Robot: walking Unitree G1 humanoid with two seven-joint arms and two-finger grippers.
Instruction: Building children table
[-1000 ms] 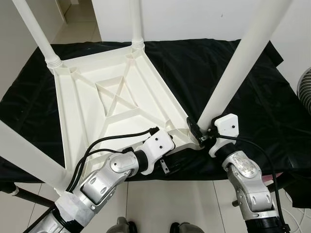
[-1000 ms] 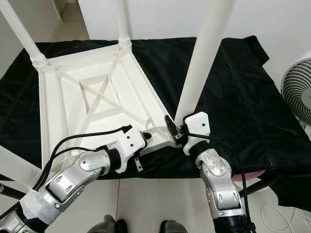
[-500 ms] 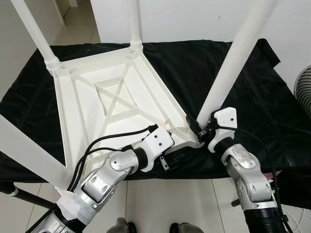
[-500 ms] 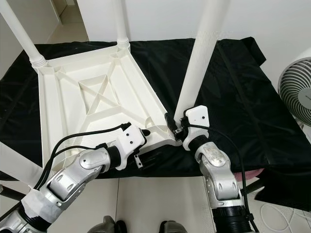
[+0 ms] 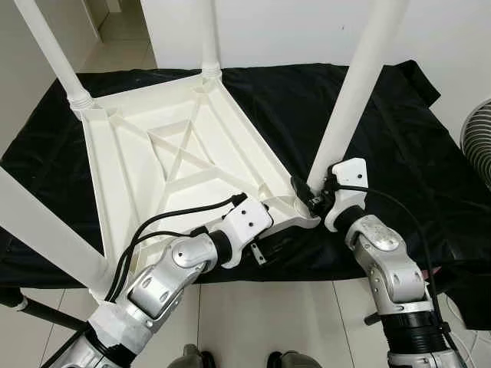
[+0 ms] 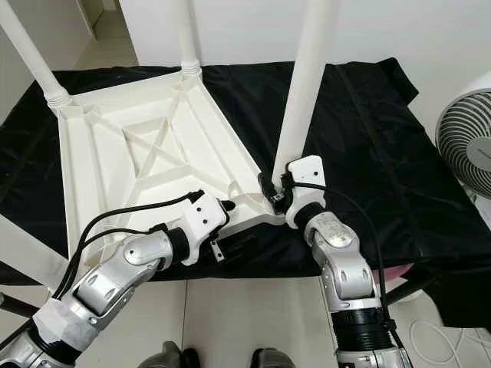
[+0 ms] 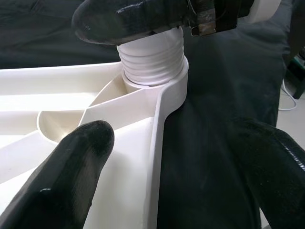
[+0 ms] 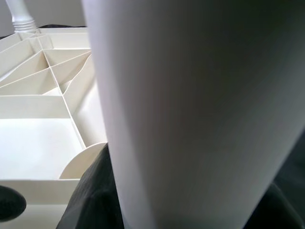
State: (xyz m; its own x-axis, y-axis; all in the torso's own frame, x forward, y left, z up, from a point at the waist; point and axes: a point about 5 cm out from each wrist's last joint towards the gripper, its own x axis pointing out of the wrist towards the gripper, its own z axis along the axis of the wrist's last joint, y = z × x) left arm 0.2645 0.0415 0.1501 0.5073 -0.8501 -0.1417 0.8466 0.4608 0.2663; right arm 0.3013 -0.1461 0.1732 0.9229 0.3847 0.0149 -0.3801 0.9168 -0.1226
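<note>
Black cloth [image 5: 399,130] covered the work surface, and on it the white plastic tabletop [image 5: 165,165] lay upside down, ribs facing up. Three legs already stood in its corners: two at the far side [image 5: 47,47] [image 5: 209,34] and one at your near left [image 5: 46,238]. The fourth leg [image 6: 303,84] rose from the near right corner socket [image 7: 167,88], and it was the part in hand.

Your right gripper [image 5: 313,201] was clamped on the base of that leg, just above the socket. Compared with a second before, the leg stood closer to upright and your right wrist had turned in toward the corner; the threaded collar [image 7: 152,55] now sat down in the socket. That suggests the screwing-in was under way and the table close to complete, though a few threads still showed above the rim.

Your left gripper [image 7: 167,157] was at the tabletop's near edge beside the same corner, jaws spread wide, one finger [image 7: 62,176] over the ribbed underside and the other [image 7: 271,167] over the cloth, straddling the rim rather than pinching it.

A fan [image 6: 464,149] stood off to your right.
</note>
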